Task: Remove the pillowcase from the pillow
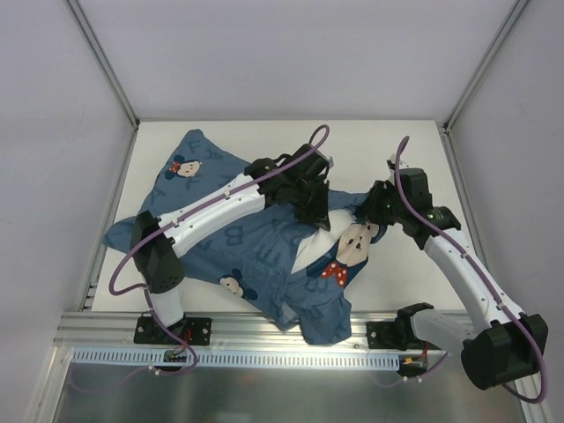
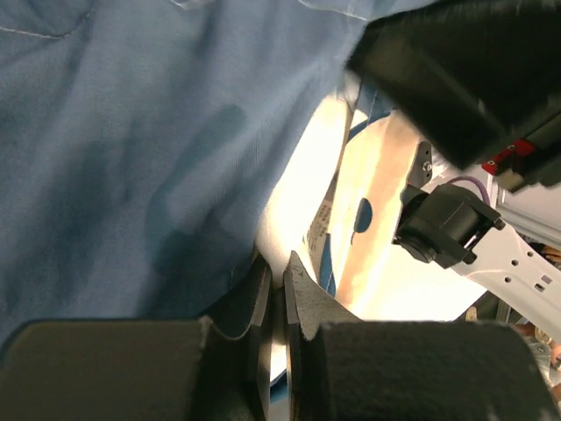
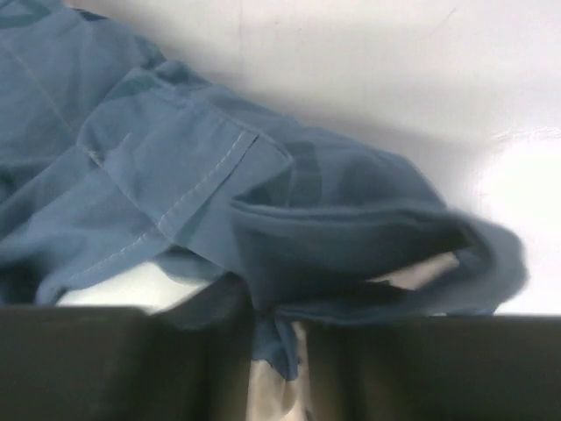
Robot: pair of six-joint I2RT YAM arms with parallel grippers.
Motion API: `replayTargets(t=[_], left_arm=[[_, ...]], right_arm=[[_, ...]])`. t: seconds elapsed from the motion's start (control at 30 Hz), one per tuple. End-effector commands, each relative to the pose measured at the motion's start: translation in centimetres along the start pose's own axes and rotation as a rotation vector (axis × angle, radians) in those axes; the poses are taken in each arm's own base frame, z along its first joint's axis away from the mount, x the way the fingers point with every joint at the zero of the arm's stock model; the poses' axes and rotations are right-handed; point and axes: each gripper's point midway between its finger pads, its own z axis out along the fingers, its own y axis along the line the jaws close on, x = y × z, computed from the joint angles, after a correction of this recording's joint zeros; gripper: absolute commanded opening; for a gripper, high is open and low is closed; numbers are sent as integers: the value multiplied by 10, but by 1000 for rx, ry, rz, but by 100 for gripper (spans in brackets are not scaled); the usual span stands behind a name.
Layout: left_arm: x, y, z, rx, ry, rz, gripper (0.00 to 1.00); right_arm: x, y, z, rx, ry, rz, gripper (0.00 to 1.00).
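The blue printed pillowcase (image 1: 233, 242) lies crumpled across the middle of the table. A strip of the white pillow (image 1: 310, 248) shows through its opening. My left gripper (image 1: 315, 210) reaches into that opening. In the left wrist view its jaws (image 2: 282, 270) are pressed together on a pinch of the white pillow (image 2: 296, 206), with blue pillowcase (image 2: 131, 158) draped to the left. My right gripper (image 1: 370, 211) sits at the pillowcase's right edge. In the right wrist view its jaws (image 3: 280, 331) stand close together with a fold of the pillowcase (image 3: 307, 224) caught between them.
The white table (image 1: 264, 132) is bounded by white walls at the back and sides. A metal rail (image 1: 264, 339) with both arm bases runs along the near edge. The right arm (image 2: 456, 230) shows close by in the left wrist view.
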Motion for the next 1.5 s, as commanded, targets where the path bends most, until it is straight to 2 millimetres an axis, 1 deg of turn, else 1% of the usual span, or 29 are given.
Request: replayTargets(t=[0.0,0.03,0.07,0.17,0.27,0.3,0.37,0.4,0.43,0.47,0.57,0.73,0.77,0.83,0.87,0.9,1.0,1.03,1.1,1.13,1.17,1.2,1.23,1.27,1.3,1.33,1.4,1.43,1.47], left_arm=[[4,-32,-47,130,-39,28,0],[7,-34,-51,142,-37,34,0],[8,-37,-61,158,-49,40,0],[18,-37,-76,186,-60,58,0],[31,-37,-90,207,-71,75,0],[39,-30,-85,196,-55,73,0],[50,-26,-91,196,-65,79,0],[61,-19,-82,179,-40,71,0],[66,-18,-88,192,-51,68,0],[76,-10,-82,182,-30,53,0],[80,-9,-89,216,-62,50,0],[68,-16,-109,239,-151,58,0],[61,-23,-115,252,-173,73,0],[52,-29,-114,249,-189,92,0],[44,-37,-121,267,-210,117,0],[37,-41,-117,267,-209,120,0],[32,-48,-105,262,-178,141,0],[29,-47,-86,234,-139,136,0],[23,-65,-84,230,-128,186,0],[9,-77,-71,203,-139,203,0],[19,-78,-62,161,-90,236,0],[20,-77,-32,110,-43,246,0],[9,-96,-42,134,-81,273,0],[8,-99,-34,107,-78,286,2],[6,-102,-22,75,-56,294,15],[3,-102,-20,48,-60,300,20],[4,-85,-2,-58,-36,305,34],[2,-83,0,-71,-39,308,45],[1,-77,4,-100,-46,305,49]], right_arm=[[-31,-20,-5,100,-126,30,18],[-34,-29,-5,122,-135,58,3],[-40,-45,-5,162,-149,98,1],[-52,-61,-5,187,-177,157,1],[-65,-65,-3,174,-205,203,1],[-72,-64,-3,166,-216,210,1],[-81,-65,-2,159,-221,236,1],[-83,-67,3,164,-208,243,1],[-91,-67,1,163,-221,250,1],[-92,-69,7,162,-205,264,1],[-97,-73,15,159,-188,276,1],[-77,-83,45,148,-104,310,1],[-58,-86,53,137,-59,331,1],[-41,-86,63,102,-34,356,1],[-14,-93,69,109,14,385,1],[-10,-88,73,59,6,403,1],[25,-92,77,70,60,425,1],[29,-90,76,73,62,413,1],[31,-88,71,66,52,408,1],[29,-87,68,68,43,407,1],[23,-84,64,60,23,398,1],[24,-84,61,64,26,398,1],[22,-83,59,64,21,393,1],[19,-81,55,57,6,387,1],[19,-80,53,56,8,391,1],[19,-78,52,53,5,389,1],[17,-75,47,43,-3,388,1],[18,-74,46,40,-3,388,1],[17,-73,44,35,-9,384,1]])
